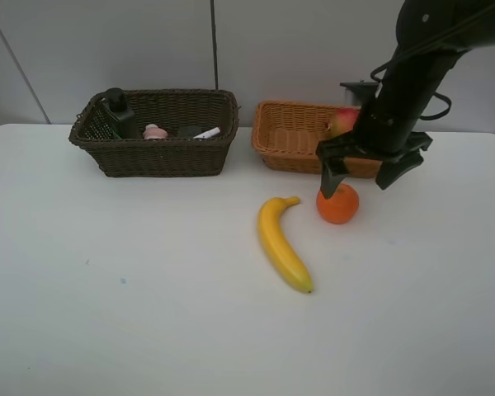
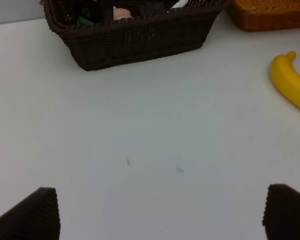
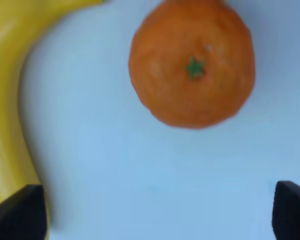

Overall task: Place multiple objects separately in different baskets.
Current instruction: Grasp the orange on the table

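Note:
An orange [image 1: 337, 204] and a yellow banana [image 1: 282, 243] lie on the white table in front of the baskets. My right gripper [image 1: 361, 175] hangs open just above and behind the orange, holding nothing; its wrist view shows the orange [image 3: 192, 62] and the banana [image 3: 10, 100] below the spread fingertips [image 3: 17, 212]. The dark brown basket [image 1: 165, 157] holds a black bottle [image 1: 115, 107], a small pink bottle [image 1: 154, 132] and a white-pink marker [image 1: 206, 133]. The light orange basket [image 1: 289, 140] holds a red and yellow fruit [image 1: 344, 121]. My left gripper [image 2: 157, 220] is open over bare table.
The right arm partly hides the right end of the orange basket. In the left wrist view the dark basket [image 2: 135, 37], the orange basket [image 2: 270, 15] and the banana [image 2: 292, 82] lie ahead. A grey wall stands behind the table.

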